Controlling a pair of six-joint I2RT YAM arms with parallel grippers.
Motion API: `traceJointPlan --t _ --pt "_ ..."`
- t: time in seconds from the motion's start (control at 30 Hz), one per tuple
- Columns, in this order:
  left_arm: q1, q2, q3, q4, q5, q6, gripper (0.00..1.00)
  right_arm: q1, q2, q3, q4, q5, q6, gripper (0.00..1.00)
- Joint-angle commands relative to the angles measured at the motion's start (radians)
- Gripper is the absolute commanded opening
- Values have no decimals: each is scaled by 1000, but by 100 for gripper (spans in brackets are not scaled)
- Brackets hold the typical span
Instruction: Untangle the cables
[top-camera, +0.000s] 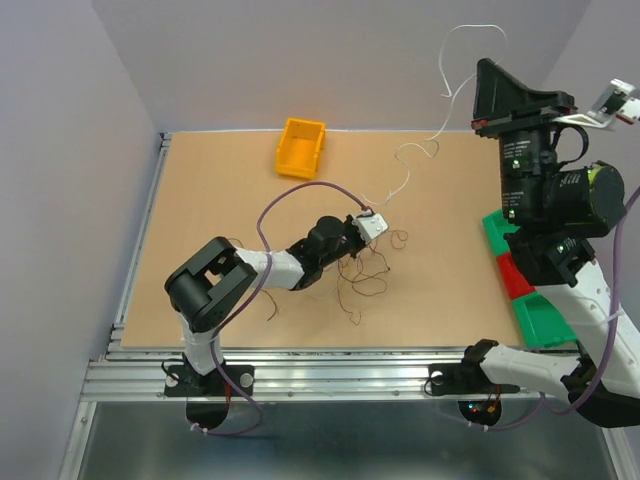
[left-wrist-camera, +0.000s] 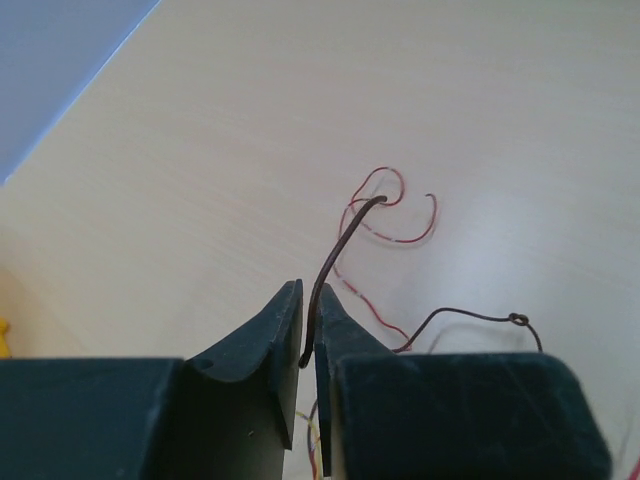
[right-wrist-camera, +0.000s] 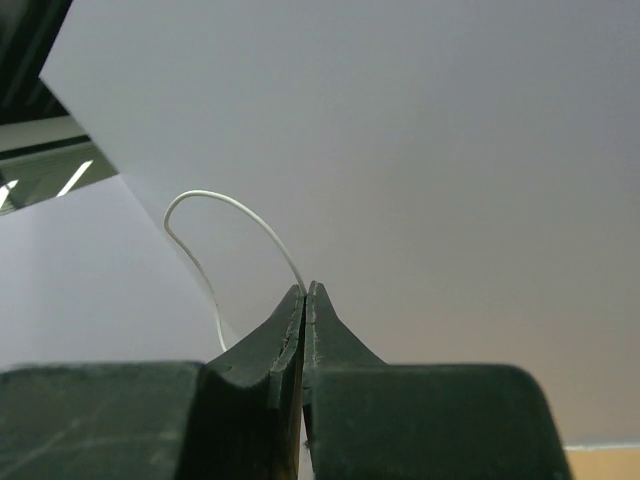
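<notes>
A loose tangle of thin dark brown and reddish cables (top-camera: 365, 275) lies mid-table. My left gripper (top-camera: 378, 232) hovers low at its upper edge. In the left wrist view the left gripper (left-wrist-camera: 312, 295) is shut on a dark brown cable (left-wrist-camera: 335, 250) that curves up from between the jaws. A red cable (left-wrist-camera: 400, 240) and another dark cable with a small knot (left-wrist-camera: 515, 320) lie on the table beyond. My right gripper (top-camera: 482, 65) is raised high at the back right. In the right wrist view the right gripper (right-wrist-camera: 308, 288) is shut on a white cable (right-wrist-camera: 215, 197). That white cable (top-camera: 410, 165) hangs down to the table near the tangle.
A yellow bin (top-camera: 300, 147) sits at the table's back, left of centre. Green and red trays (top-camera: 520, 280) stand along the right edge under the right arm. The left arm's purple cable (top-camera: 300, 190) arcs above the table.
</notes>
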Motion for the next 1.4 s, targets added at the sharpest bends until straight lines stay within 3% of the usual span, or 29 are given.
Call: traceJointPlan --t 0.0,0.17,0.3,0.43,0.73,1.13,1.23,1.37 --pt "48 -5 72 -20 -28 -45 21 -5 -45 8 79 197 -118 1" --pt "81 -28 126 -149 -71 -53 31 -5 -19 -40 91 302 -228 0" --pt "113 -75 84 -146 -58 -53 46 -3 51 -31 121 428 -302 1" --pt "147 -124 58 -147 -30 -76 51 -37 88 -54 166 548 -376 1" --pt "177 -227 11 -163 19 -91 51 -322 71 -273 169 620 -209 1" --pt "177 -312 -29 -163 28 -91 52 -569 15 -538 168 722 -71 1" --pt "177 -327 -36 -163 45 -96 52 -670 25 -691 168 726 68 1" --pt "177 -356 -46 -170 79 -101 52 -799 88 -774 168 725 181 1"
